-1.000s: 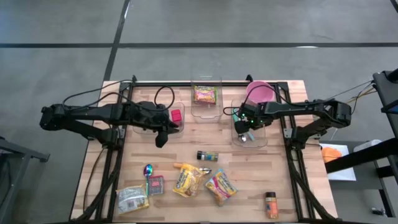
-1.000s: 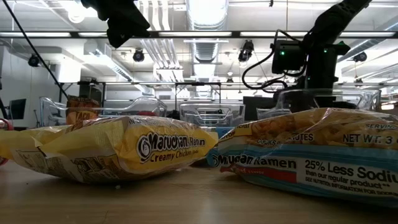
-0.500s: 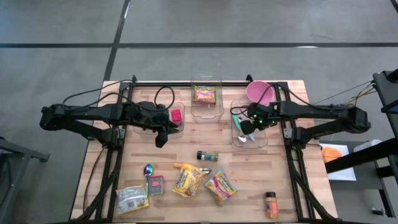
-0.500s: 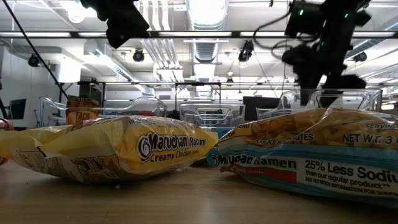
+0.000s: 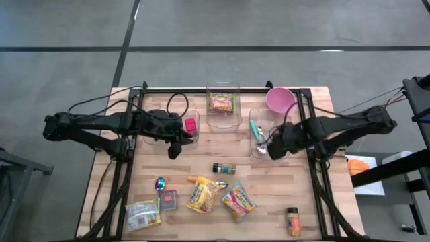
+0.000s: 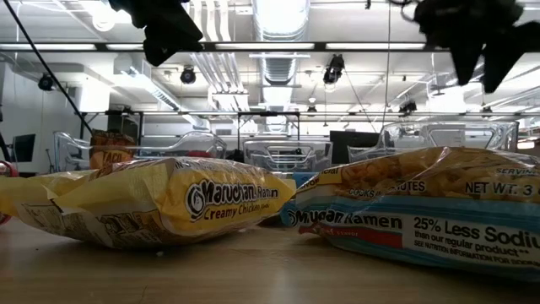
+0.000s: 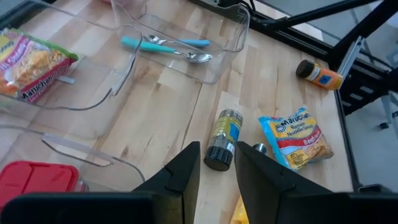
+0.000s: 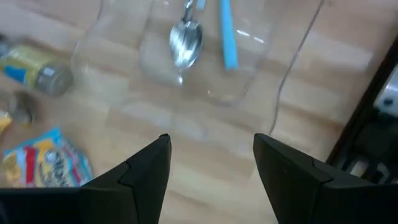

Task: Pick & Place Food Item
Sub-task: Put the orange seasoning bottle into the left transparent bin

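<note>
Wooden table beneath right gripper, pointing down, fingers wide, empty.

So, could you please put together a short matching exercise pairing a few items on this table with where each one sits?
Items:
1. ramen packet
2. red block
3. spoon
4. orange bottle

Places:
A. in the clear bin under the right arm
B. on bare wood by the table's near right corner
C. in the middle clear bin at the far edge
D. in the clear bin by the left arm

Pairs: 1-C, 2-D, 3-A, 4-B
</note>
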Available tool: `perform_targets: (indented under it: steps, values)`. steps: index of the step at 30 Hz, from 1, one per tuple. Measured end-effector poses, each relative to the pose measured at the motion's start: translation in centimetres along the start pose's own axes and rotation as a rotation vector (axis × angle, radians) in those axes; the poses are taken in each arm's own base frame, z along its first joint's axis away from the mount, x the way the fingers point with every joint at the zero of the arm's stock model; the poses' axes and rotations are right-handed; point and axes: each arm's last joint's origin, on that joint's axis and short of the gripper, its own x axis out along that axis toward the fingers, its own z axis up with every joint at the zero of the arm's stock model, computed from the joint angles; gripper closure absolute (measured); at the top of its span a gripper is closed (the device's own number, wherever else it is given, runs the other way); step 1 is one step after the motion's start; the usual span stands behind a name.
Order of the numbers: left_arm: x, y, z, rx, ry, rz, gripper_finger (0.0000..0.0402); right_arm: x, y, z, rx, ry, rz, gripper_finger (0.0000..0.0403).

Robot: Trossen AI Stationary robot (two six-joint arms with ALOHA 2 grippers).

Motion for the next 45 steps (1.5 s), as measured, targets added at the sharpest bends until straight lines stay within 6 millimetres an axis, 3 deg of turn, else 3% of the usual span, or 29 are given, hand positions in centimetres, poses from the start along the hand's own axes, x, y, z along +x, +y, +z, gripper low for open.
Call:
perform_targets:
  steps: [5, 13, 24, 34, 45]
  values:
    - [0.0, 0.0, 0.0, -0.052, 0.000, 0.000, 0.0293, -0.8, 1.1, -3.6, 0.037, 0.009, 0.014, 0.0177]
    - [0.0, 0.0, 0.1, -0.114, -0.012, -0.004, 0.0293, -0.3, 1.9, -11.0, 0.192, 0.073, -0.058, 0.0177]
    - [0.0, 0.5, 0.4, -0.129, -0.022, 0.013, 0.0293, 1.3, 7.3, -17.0, 0.113, 0.121, -0.175, 0.0177]
    - [0.0, 0.9, 0.5, -0.143, 0.001, -0.041, 0.0292, 3.1, 9.0, -21.0, 0.100, 0.192, -0.189, 0.0177]
    - [-0.1, 0.8, 0.6, -0.194, 0.004, -0.059, 0.0292, 4.2, 6.9, -23.2, 0.053, 0.155, -0.247, 0.0177]
